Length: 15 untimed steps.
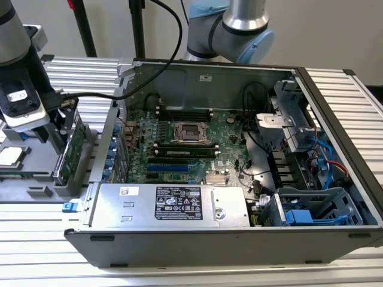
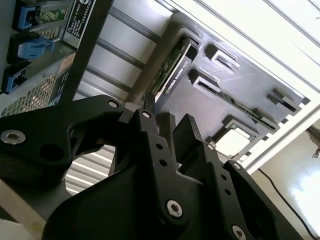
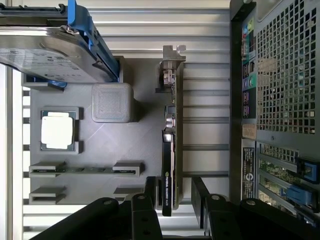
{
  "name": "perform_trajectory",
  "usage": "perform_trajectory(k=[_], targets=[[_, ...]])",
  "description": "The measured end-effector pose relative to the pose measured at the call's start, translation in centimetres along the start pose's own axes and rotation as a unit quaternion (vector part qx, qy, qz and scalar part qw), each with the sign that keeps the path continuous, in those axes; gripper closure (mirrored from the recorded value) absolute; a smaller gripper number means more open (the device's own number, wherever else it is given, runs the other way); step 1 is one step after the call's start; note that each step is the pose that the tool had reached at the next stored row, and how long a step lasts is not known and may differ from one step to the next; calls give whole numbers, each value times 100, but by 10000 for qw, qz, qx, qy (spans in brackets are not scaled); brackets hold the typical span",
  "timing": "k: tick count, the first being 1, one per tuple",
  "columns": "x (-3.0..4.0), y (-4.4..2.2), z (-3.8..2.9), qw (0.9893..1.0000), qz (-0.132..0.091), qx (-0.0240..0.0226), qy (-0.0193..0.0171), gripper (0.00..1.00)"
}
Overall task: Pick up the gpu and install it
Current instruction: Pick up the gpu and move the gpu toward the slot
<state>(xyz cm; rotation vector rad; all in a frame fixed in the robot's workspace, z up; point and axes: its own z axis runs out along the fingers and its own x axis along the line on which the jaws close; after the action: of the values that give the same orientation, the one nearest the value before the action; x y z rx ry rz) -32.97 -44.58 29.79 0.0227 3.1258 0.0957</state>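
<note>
The gpu (image 1: pixel 70 149) stands on its long edge in a slot of the grey parts holder (image 1: pixel 36 179), at the exterior view's left, just outside the open computer case (image 1: pixel 197 239). In the first wrist view the gpu (image 3: pixel 170 150) shows edge-on, with its silver bracket (image 3: pixel 172 55) at the end farthest from me. My gripper (image 3: pixel 172 192) is open. Its two black fingers (image 3: pixel 149 187) straddle the near end of the card with a small gap on each side. The second wrist view shows the gripper (image 2: pixel 167 127) just short of the gpu (image 2: pixel 170 70).
The case holds a green motherboard (image 1: pixel 179 143) with a CPU socket and a silver power supply (image 1: pixel 173 203). On the holder are a hard drive (image 3: pixel 50 55) in a blue carrier, a grey block (image 3: pixel 112 102) and a CPU chip (image 3: pixel 57 132). The ribbed metal table (image 1: pixel 78 75) surrounds everything.
</note>
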Motion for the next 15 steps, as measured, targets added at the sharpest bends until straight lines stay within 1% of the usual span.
perform_trajectory(k=[8, 15], targets=[[1, -2, 30, 10000, 0, 0, 0, 0], [1, -4, 74, 10000, 0, 1, 1, 0]])
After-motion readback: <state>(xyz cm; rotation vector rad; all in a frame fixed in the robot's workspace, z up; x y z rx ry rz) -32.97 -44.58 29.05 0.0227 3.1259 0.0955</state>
